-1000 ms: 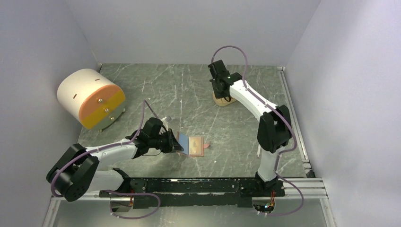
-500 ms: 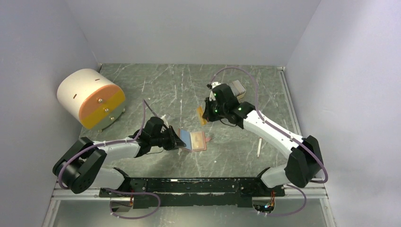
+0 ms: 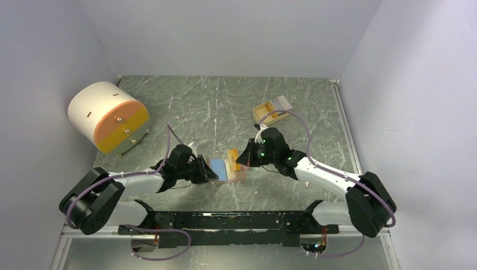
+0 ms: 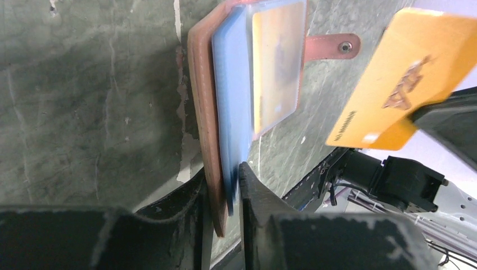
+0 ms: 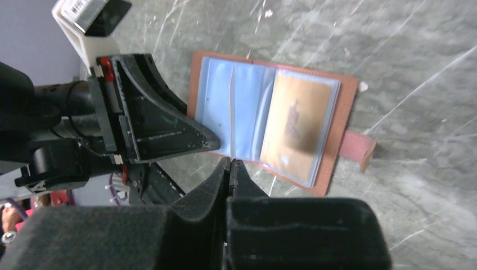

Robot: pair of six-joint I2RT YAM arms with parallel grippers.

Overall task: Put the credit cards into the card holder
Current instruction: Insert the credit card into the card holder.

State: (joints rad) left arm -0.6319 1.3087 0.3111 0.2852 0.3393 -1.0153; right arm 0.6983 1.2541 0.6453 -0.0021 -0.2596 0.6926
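The card holder (image 3: 224,170) lies open on the table, a salmon-pink cover with blue plastic sleeves (image 5: 242,107); one sleeve holds an orange card (image 5: 295,126). My left gripper (image 4: 222,171) is slightly open around the holder's left edge, cover and sleeves between its fingers, and it shows from above too (image 3: 211,174). My right gripper (image 5: 230,160) is shut on an orange-yellow credit card (image 4: 405,84), seen edge-on in the right wrist view. It hovers just above the holder's right side (image 3: 243,160). The snap tab (image 5: 360,149) sticks out to the right.
A white-and-orange drum with drawers (image 3: 108,117) stands at the back left. A beige oval tray (image 3: 271,111) with grey-white cards sits at the back right. Walls close in three sides, and a black rail (image 3: 236,219) runs along the near edge.
My right arm swung from the tray at the back down to the card holder, carrying the orange-yellow card. My left gripper stayed on the holder's left edge.
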